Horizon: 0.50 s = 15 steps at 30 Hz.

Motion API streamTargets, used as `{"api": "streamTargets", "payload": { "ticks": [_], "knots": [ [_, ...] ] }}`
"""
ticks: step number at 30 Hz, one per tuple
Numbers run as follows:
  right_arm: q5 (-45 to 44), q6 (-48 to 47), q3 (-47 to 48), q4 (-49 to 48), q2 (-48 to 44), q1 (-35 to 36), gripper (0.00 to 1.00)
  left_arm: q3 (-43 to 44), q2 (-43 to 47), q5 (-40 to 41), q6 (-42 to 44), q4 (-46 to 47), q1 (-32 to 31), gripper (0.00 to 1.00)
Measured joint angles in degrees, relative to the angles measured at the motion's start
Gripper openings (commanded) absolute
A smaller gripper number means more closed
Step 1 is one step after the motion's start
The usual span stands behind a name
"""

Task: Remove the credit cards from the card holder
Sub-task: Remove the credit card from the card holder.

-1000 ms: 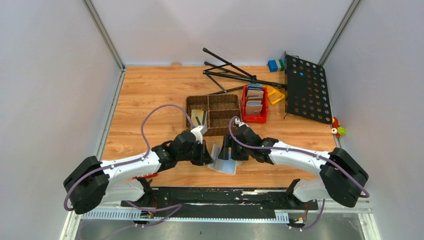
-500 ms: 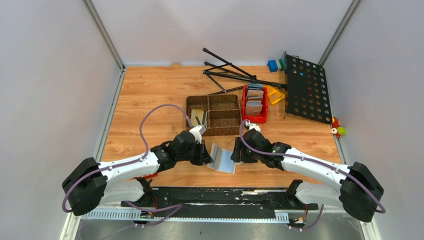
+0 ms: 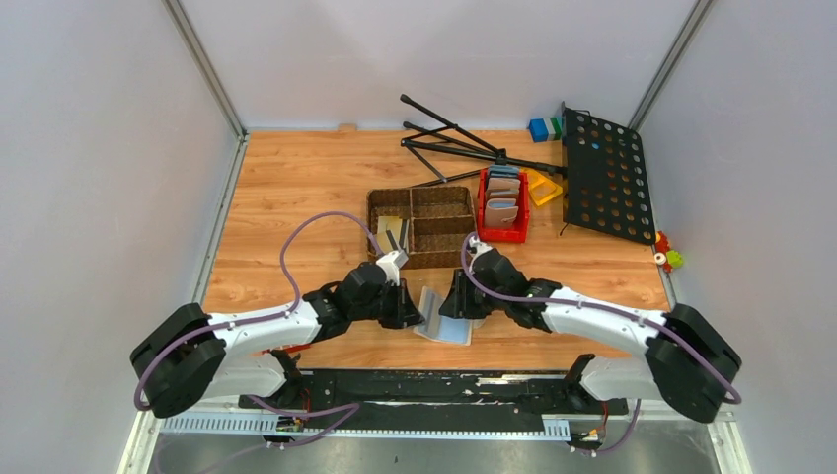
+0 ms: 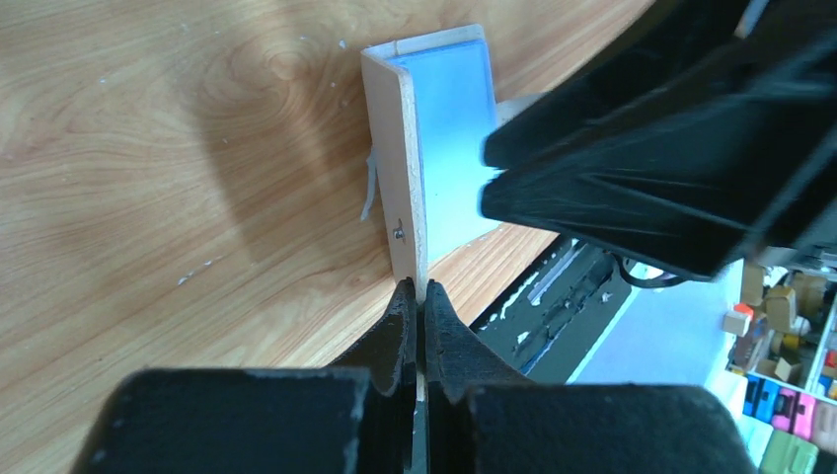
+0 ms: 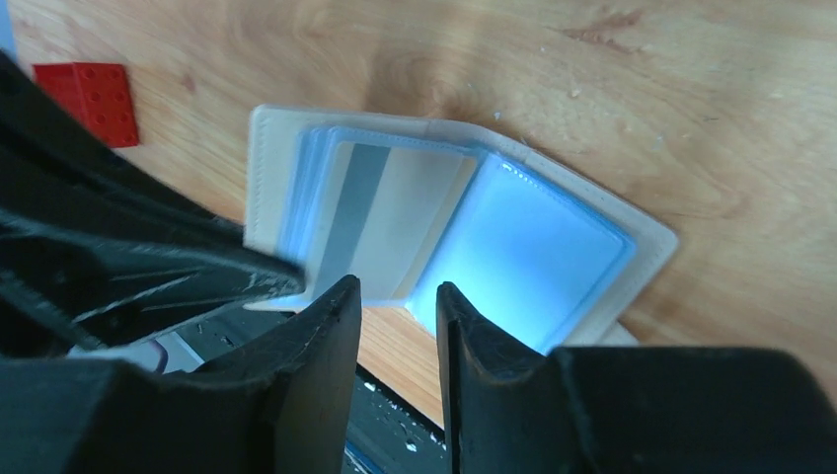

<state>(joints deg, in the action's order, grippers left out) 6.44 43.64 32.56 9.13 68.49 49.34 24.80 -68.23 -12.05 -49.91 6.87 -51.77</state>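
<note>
At left, pinched shut on the lower edge of the raised beige flap of the card holder (image 4: 405, 168): the left gripper (image 4: 419, 291). Between both arms, spread open on the tabletop (image 4: 148, 148), pale blue pockets showing. Tucked in the pocket nearer that flap, the credit cards (image 5: 390, 212), the top one whitish with a grey stripe. At right, right gripper (image 5: 395, 296) narrowly parted at the fold, nothing clamped. Probably light, thin, stiff and slick, snug in soft sleeves; best to pinch an exposed card edge and slide out along the pocket.
</note>
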Motion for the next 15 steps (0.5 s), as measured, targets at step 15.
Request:
{"api": "streamTargets", "payload": {
  "ticks": [15],
  "knots": [
    [5.8, 2.0, -0.9, -3.9, 11.8, -2.3, 0.04, -2.7, -0.6, -3.7, -2.3, 8.3, 0.0, 0.00]
  ]
}}
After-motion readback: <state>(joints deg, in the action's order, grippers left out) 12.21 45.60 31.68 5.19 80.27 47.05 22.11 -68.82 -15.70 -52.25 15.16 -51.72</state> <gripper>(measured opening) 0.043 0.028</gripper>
